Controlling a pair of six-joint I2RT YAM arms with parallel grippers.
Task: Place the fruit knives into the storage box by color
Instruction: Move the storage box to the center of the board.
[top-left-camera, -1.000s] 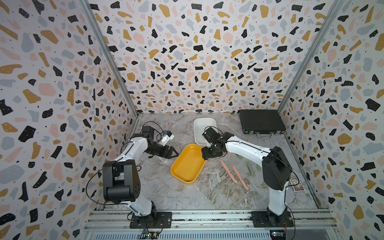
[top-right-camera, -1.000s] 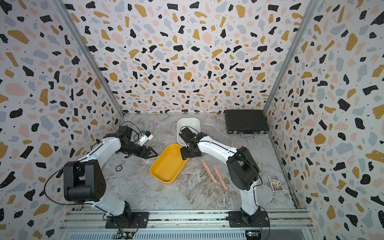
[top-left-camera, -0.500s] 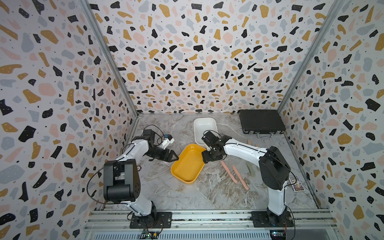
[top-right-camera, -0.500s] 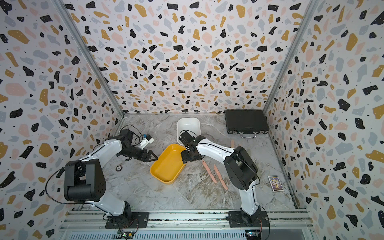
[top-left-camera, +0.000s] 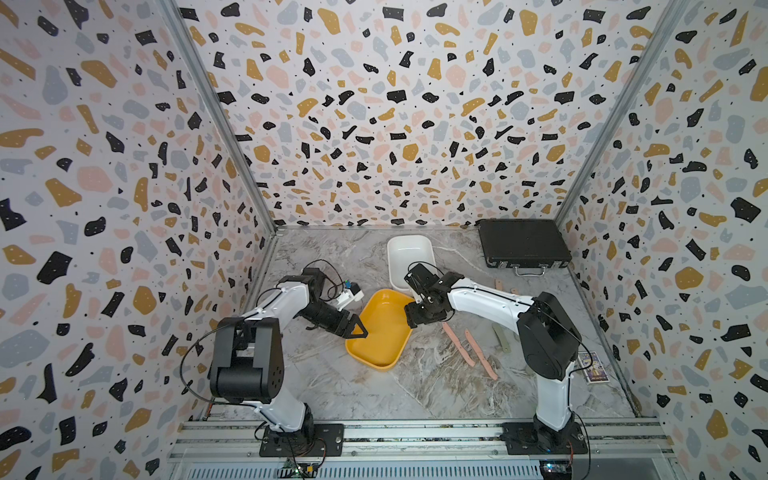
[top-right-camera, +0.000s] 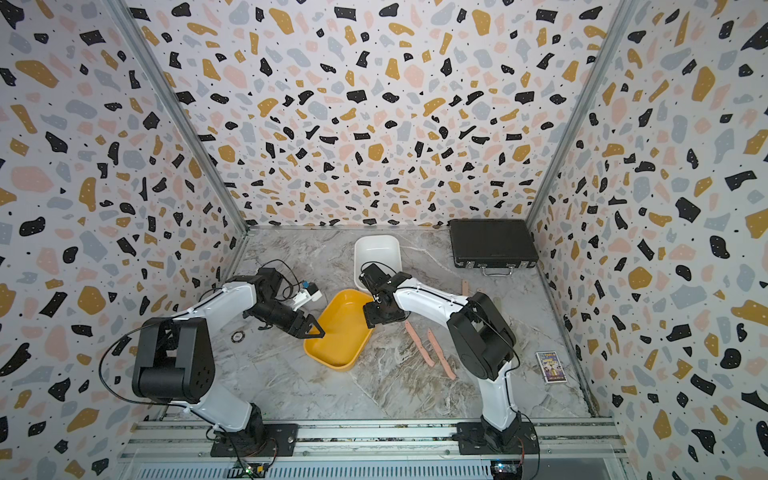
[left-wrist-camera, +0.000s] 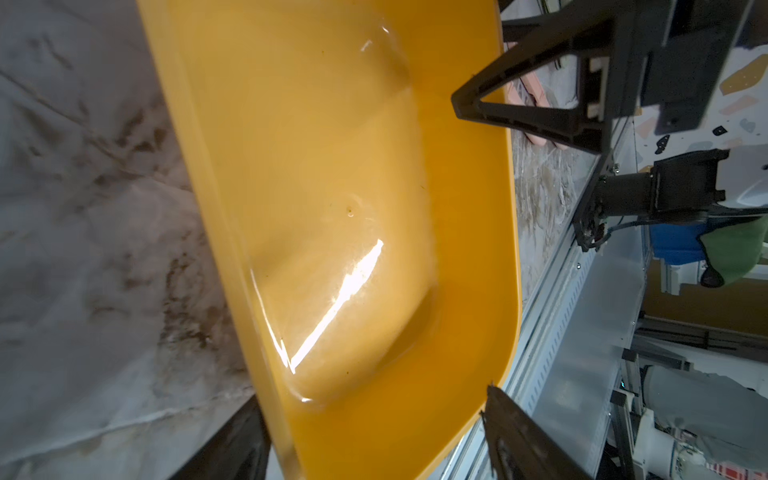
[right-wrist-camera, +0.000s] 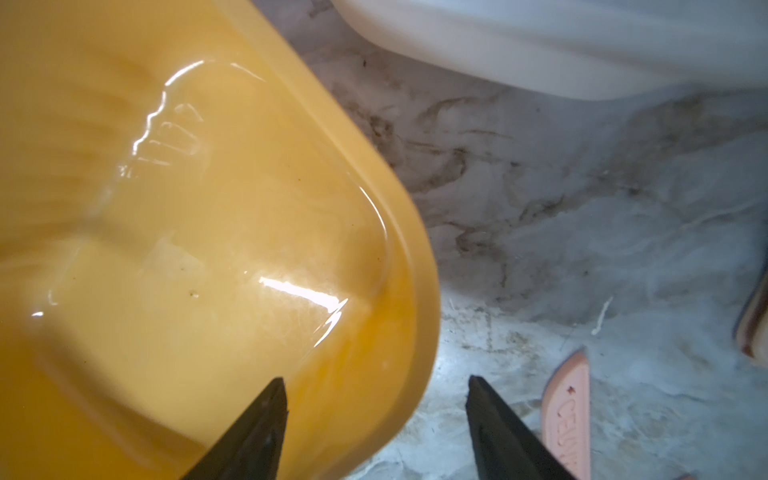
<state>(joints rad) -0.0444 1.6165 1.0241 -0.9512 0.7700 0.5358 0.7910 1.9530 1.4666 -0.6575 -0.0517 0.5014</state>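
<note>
Nearest you, two pink fruit knives (top-left-camera: 458, 349) lie flat on the marble table (top-left-camera: 374, 399), with a green knife (top-left-camera: 500, 337) just beyond; all are outside the trays. Left gripper (top-left-camera: 354, 328): jaws apart over the left rim of the glossy yellow tray (top-left-camera: 390, 332), gripping nothing. Right gripper (right-wrist-camera: 376, 380): jaws apart astride the opposite rim, not clamped. Only its wrist view shows raised lettering on a pink knife (right-wrist-camera: 567, 415). Farther back are a white tray (top-left-camera: 409, 249) and a black case (top-left-camera: 523, 243).

Surface: marble-patterned tabletop (top-left-camera: 332, 386)
Centre: yellow tray (top-left-camera: 380, 328), empty
Rear: white tray (top-left-camera: 409, 253); black case (top-left-camera: 523, 243) (handle facing front)
Right: pink fruit knives (top-left-camera: 458, 344), two side by side; green fruit knife (top-left-camera: 501, 338); card pack (top-left-camera: 595, 366)
</note>
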